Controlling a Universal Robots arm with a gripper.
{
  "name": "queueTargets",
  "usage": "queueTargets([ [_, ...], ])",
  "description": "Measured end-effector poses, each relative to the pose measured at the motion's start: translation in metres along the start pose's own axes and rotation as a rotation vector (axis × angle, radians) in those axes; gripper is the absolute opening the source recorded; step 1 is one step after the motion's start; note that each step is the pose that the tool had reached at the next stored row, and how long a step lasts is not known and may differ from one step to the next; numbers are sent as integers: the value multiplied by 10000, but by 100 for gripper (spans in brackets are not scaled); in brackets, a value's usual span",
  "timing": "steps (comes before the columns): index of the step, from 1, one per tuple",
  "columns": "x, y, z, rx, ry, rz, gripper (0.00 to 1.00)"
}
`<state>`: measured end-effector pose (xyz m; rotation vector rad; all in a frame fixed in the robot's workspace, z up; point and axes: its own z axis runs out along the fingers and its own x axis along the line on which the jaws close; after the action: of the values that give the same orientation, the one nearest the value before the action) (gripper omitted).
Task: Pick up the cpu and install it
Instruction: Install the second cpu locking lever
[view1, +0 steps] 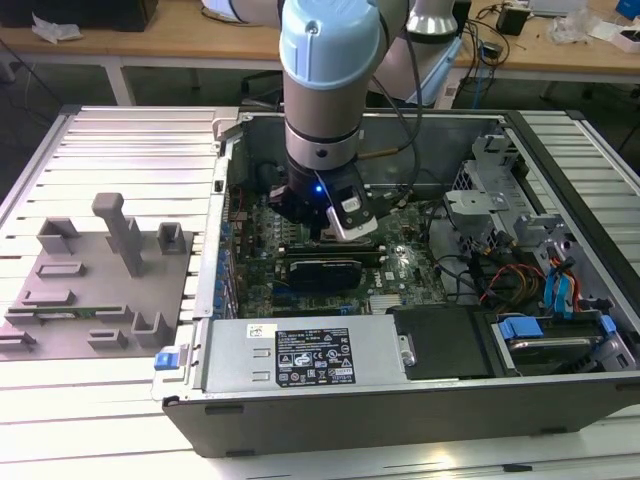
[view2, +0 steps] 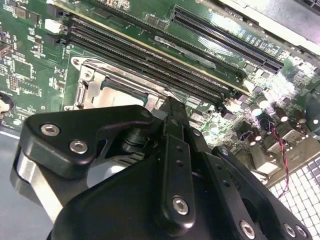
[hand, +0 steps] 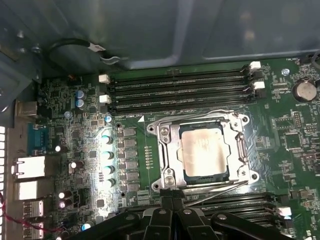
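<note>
One cpu (hand: 202, 152) lies flat in the socket (hand: 167, 150). Mid-frame in the exterior view, the gripper (view1: 318, 225) has its fingers together, empty; any pressing should be level, unforced

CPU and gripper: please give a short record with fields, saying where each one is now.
cpu: lies flat in the socket, silver top up
socket: metal frame around the cpu, on the motherboard
gripper: shut, holds nothing, near one edge of the socket
computer case: open, arm reaches inside
</note>
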<state>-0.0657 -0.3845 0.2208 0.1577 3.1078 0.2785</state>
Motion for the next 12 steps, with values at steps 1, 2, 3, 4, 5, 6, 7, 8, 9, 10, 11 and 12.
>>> queueTargets([
  [1, 5, -4, 21, 0, 0, 0, 11],
  [2, 8, -7, 36, -1, 0, -1, 11],
  [3, 8, -9, 42, -1, 0, -2, 11],
  [4, 9, -9, 43, 0, 1, -2, 11],
  [5, 9, -17, 43, -3, 0, 1, 11],
  [6, 6, -42, 38, -1, 0, -1, 11],
  [7, 5, -57, 36, -1, 0, -1, 11],
  [8, 4, -64, 34, -1, 0, -1, 11],
  [9, 2, -76, 32, -1, 0, -1, 11],
  [10, 2, -85, 31, -2, 0, -1, 11],
  [11, 2, -85, 36, -3, -1, -1, 11],
  [12, 3, -87, 43, -1, -1, -1, 11],
])
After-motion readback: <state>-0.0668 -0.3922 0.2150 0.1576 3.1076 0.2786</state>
